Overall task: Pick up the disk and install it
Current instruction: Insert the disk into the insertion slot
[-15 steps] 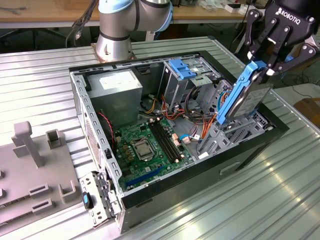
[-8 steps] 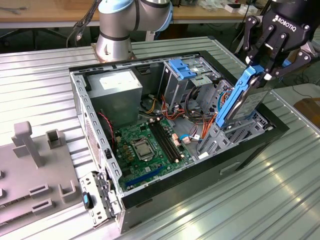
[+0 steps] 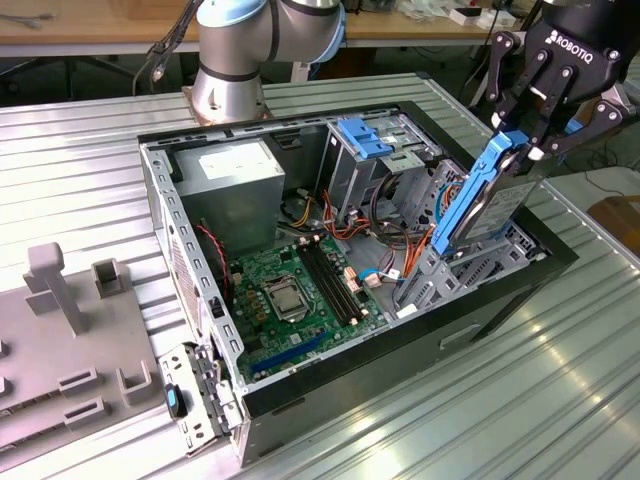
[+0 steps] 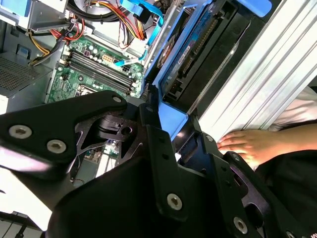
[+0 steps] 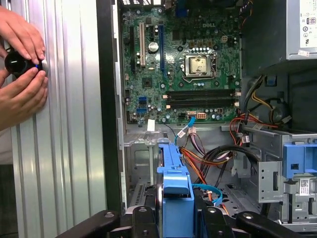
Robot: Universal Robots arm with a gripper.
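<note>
Ribbed aluminium tabletop (image 3: 560,400) carries open black steel computer case (image 3: 330,385), laid on side for access. Upper right of exterior view: black multi-finger gripper (image 3: 525,148), fingers pinching top end of silver-grey metal disk with blue plastic rails (image 3: 495,215). Disk held tilted, lower end at grey drive bay (image 3: 425,285), likely to line up rails. Green motherboard (image 3: 290,290) exposed mid-frame.

Exterior view angled down onto computer case (image 3: 470,315), both wrist views close, above drive-bay end of case
</note>
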